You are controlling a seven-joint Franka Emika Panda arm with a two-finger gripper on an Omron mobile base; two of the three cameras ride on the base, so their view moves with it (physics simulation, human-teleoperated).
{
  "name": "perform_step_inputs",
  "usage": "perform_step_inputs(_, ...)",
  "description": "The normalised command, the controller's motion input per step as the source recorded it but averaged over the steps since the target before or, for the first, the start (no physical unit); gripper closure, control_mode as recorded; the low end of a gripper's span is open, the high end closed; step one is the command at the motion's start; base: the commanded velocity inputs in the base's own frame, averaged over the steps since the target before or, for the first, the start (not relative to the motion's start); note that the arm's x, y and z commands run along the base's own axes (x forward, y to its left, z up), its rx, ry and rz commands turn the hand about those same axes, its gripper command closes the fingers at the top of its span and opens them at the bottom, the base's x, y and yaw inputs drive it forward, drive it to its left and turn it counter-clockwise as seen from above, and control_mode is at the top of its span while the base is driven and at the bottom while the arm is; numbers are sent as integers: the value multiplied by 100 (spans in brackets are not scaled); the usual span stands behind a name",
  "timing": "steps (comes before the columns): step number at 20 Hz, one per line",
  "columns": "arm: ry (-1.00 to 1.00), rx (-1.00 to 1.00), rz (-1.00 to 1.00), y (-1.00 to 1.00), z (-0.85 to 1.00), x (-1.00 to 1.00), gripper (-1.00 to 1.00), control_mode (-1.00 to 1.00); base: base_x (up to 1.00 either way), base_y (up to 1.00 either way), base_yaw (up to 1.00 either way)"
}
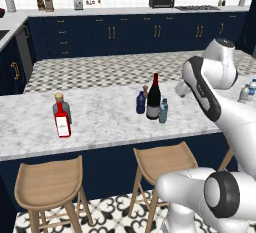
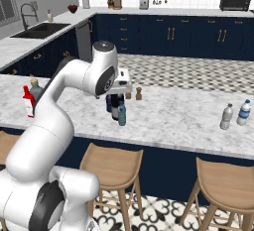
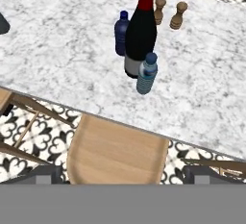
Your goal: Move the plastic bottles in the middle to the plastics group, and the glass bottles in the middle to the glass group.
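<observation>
Three bottles stand together mid-counter. The tall dark wine bottle [image 3: 141, 35] [image 1: 154, 98] has a red neck and a pale label. A navy plastic bottle [image 3: 121, 36] [image 1: 141, 103] stands on its left and a pale-blue plastic bottle [image 3: 146, 73] [image 1: 163, 111] in front of it. My gripper [image 3: 122, 174] hangs open and empty, above and in front of them over the counter's front edge. In the right base view the hand [image 2: 120, 87] covers the wine bottle's top. The glass group, a red bottle [image 1: 62, 120] and a squat stoppered bottle [image 1: 60, 105], is far left. The plastics group [image 2: 226, 116] [image 2: 243, 112] is far right.
Two small brown shakers [image 3: 176, 16] [image 3: 159, 9] stand just behind the wine bottle. Wooden stools [image 3: 117, 151] [image 1: 47, 182] sit under the counter's front edge [image 1: 100, 144]. Bare marble lies between the middle bottles and each group.
</observation>
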Motion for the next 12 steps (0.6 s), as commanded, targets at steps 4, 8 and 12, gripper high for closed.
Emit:
perform_step_inputs(4, -1, 0, 0, 14, -22, 7, -100, -100, 0, 0, 0)
perform_step_inputs(8, -1, 0, 0, 3, -21, 6, -100, -100, 0, 0, 0)
perform_step_inputs(12, 2, 0, -1, 0, -23, 32, -100, -100, 0, 0, 0)
